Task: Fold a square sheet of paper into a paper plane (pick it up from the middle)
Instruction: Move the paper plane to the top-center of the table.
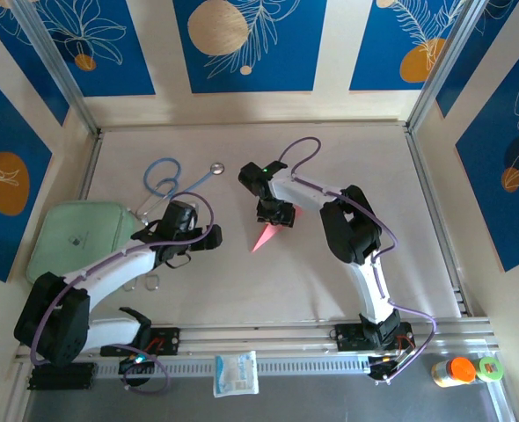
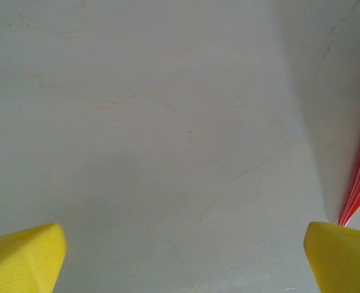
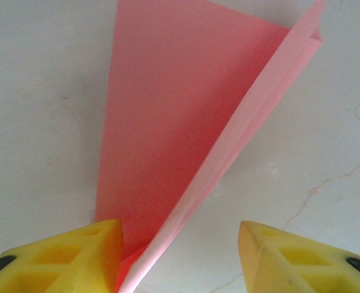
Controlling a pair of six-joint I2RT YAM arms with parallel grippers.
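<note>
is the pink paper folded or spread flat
Folded. The paper plane lies as a narrow pointed dart on the table, and the right wrist view shows stacked layers meeting at a crease along its edge.

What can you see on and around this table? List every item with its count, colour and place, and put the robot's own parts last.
paper plane: one, salmon-pink, middle of the table
stethoscope: one, blue, far left of the table
pad: one, pale green, left edge
packet: one, white with blue print, near rail between the arm bases
bottle: one, orange cap, near right corner
green-lidded item: one, beside the bottle; too small to identify
table: one, off-white
left gripper: one, yellow fingers, open over bare table
right gripper: one, yellow fingers, open, the plane between them
</note>
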